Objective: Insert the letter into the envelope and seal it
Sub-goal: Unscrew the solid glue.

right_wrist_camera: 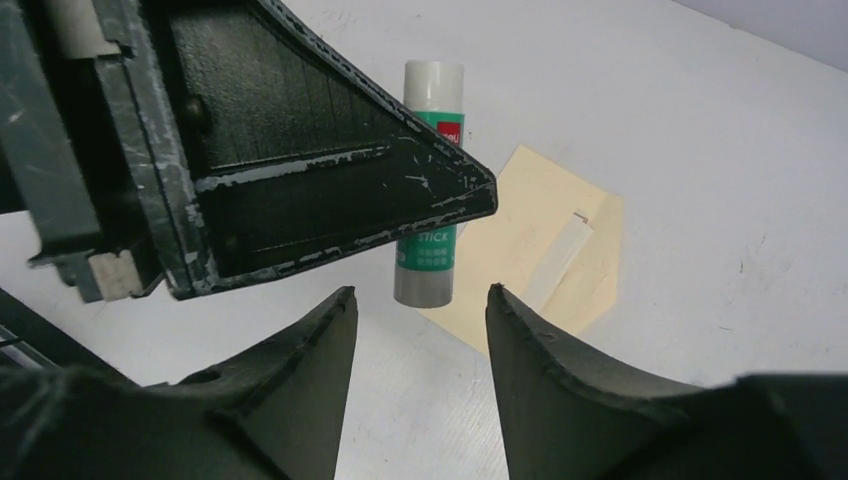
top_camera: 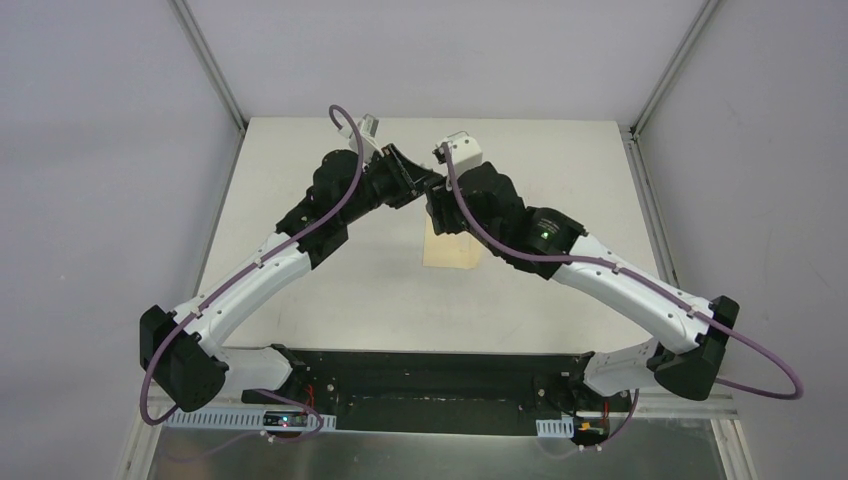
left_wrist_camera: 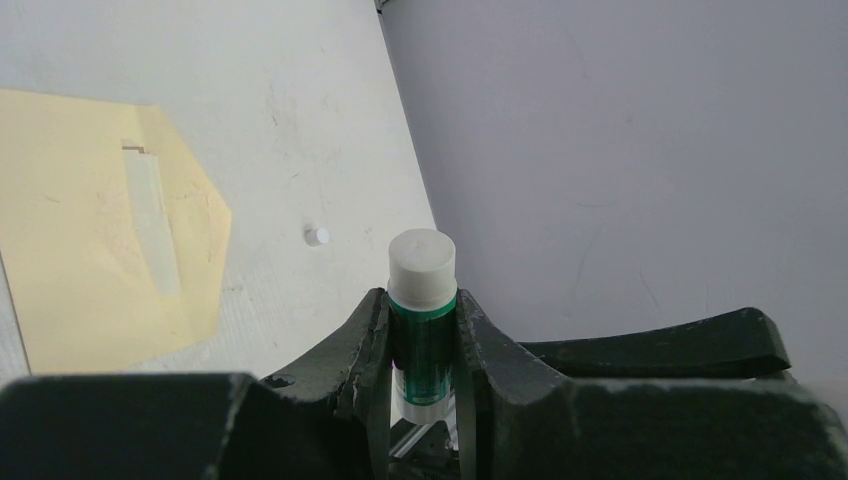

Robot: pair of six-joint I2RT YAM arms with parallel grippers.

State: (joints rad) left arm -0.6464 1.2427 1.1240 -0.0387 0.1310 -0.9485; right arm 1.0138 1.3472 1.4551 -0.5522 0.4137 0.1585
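- left gripper: jaws clamped on a glue stick, pinching its green mid-body; the white end shows above the tips in left wrist view.
- Right wrist view: stick hangs roughly upright, white end up, pale grey end down. Green label w/ "STICK" is partly hidden behind a left finger.
- right gripper: jaws stand apart at medium width, nothing btwn them. Tips sit just below the stick's lower end; can't tell if they touch it.
- Top view: the two grippers meet nose to nose over the far-middle of the counter, raised off its surface.
- envelope: lies flat on the counter just near of that meeting point, a bit right of ctr. In top view its far part is hidden under the right arm.
- flap: open, lying flat on the counter w/ its point away from the envelope body. A pale strip lies lengthwise on it.
- small white round thing: on bare counter near the flap's tip, not touching the envelope; too small to tell what it is.
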